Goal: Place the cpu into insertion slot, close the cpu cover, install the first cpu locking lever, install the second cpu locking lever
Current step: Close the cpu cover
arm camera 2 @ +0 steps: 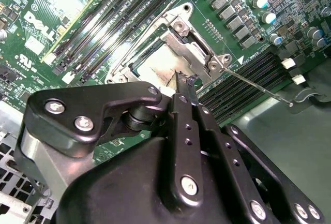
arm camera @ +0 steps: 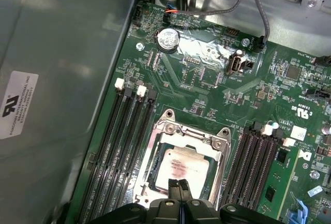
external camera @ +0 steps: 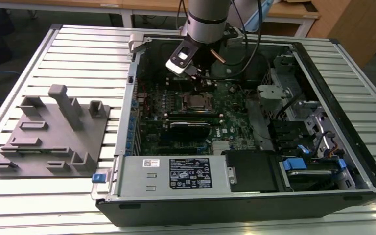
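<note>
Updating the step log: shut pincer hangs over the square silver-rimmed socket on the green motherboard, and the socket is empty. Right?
Not empty. The small square silvery-grey chip lies in the square silver-rimmed socket, as the first wrist view shows. The shut pincer does hang over it.

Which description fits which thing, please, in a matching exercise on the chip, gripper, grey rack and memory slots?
1 chip
2 gripper
3 grey rack
4 memory slots

A on the table, at the exterior view's left of the computer case
B long and black, on both sides of the metal frame
C shut, at the chip's edge
D silvery, inside the metal frame

Pairs: 1-D, 2-C, 3-A, 4-B.
</note>
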